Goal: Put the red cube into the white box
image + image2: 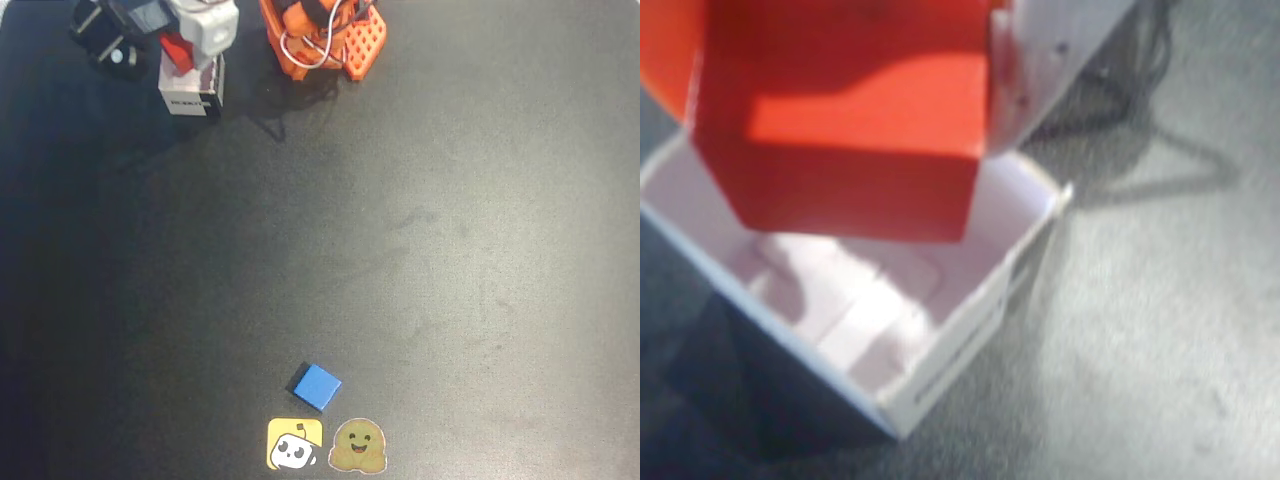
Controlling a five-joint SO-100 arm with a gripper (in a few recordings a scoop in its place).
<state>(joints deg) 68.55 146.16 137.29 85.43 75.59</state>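
The red cube (850, 130) hangs just above the open white box (890, 300), held between the two fingers of my gripper (840, 60), which is shut on it. A pale finger (1025, 60) presses the cube's right side and an orange finger (665, 50) its left. The box's pale interior lies directly below the cube, and the dark label is on its outer wall. In the overhead view the white box (190, 95) stands at the top left of the dark table, with the red cube (177, 52) and the gripper (185, 45) over it.
A blue cube (316, 386) lies near the table's front edge, just above two stickers (295, 444). The orange arm base (325, 35) stands at the top centre. A black object (105, 35) sits left of the box.
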